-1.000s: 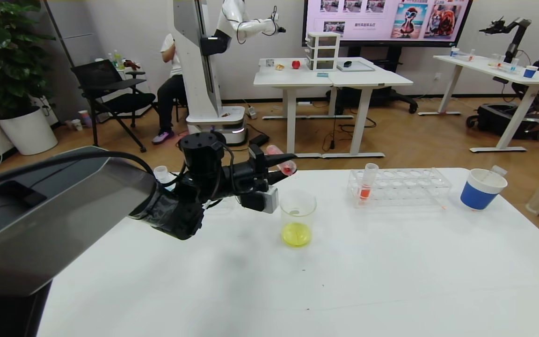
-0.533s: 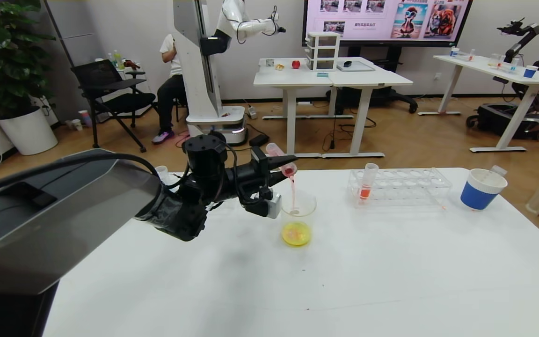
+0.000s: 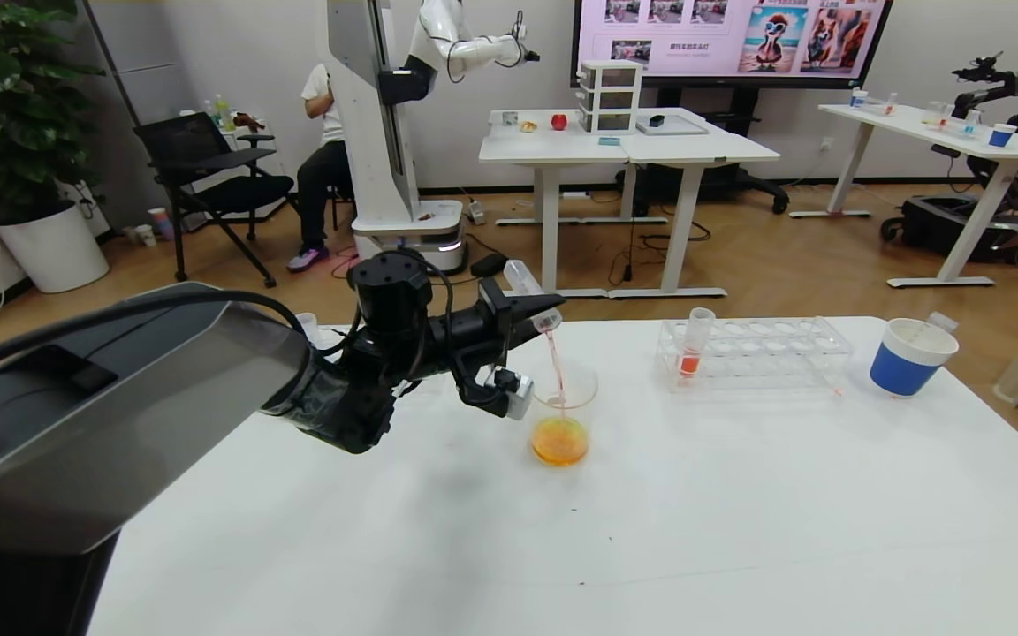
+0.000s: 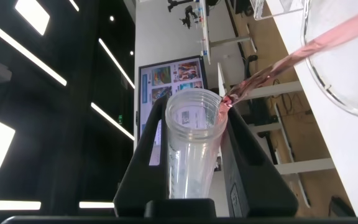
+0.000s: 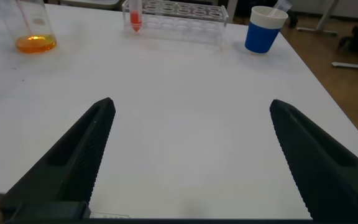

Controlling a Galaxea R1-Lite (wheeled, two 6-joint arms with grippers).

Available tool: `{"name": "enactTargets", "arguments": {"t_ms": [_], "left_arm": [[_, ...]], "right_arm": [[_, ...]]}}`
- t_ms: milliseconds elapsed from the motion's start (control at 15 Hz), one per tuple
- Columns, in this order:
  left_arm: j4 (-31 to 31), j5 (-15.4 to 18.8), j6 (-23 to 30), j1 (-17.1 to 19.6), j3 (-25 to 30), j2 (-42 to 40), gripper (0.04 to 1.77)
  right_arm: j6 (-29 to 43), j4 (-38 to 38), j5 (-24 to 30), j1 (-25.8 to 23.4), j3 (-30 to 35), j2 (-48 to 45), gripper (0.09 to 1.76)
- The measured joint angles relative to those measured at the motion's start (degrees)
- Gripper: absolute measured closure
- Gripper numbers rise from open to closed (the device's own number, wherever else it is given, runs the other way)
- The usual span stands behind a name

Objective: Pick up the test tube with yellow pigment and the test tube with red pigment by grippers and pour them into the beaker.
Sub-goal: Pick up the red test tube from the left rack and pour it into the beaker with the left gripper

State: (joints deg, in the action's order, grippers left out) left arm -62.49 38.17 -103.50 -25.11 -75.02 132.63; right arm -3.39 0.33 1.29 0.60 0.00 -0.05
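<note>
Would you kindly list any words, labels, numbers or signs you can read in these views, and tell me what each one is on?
None can be read.
Wall screen: there is a line of text under its pictures, too small and blurred to read.
Beaker: no markings can be made out.
Test tube held by the left gripper: no label shows.
Blue paper cup: plain blue band, no print shows.
</note>
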Motion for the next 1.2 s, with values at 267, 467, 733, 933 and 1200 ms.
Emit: {"name": "enactTargets", "arguments": {"t_ms": [267, 467, 733, 933, 1200], "left_arm": [[0.0, 0.1, -3.9, -0.3, 0.4, 0.0, 1.31], [0.0, 0.0, -3.8, -0.4, 0.5, -0.1, 1.31], [0.0, -0.3, -1.3, -0.3, 0.6, -0.1, 1.31], [-0.6, -2.4, 13.0, -0.3, -1.4, -0.2, 1.31], [-9.3, -16.6, 41.5, -0.8, -1.6, -0.3, 1.31]], "right_arm": [[0.0, 0.0, 0.0, 0.0, 0.0, 0.0, 0.11], [0.0, 0.0, 0.0, 0.0, 0.0, 0.0, 0.11], [0.0, 0.0, 0.0, 0.0, 0.0, 0.0, 0.11], [0.0, 0.0, 0.0, 0.0, 0.0, 0.0, 0.11], [0.0, 0.0, 0.0, 0.0, 0.0, 0.0, 0.11]]}}
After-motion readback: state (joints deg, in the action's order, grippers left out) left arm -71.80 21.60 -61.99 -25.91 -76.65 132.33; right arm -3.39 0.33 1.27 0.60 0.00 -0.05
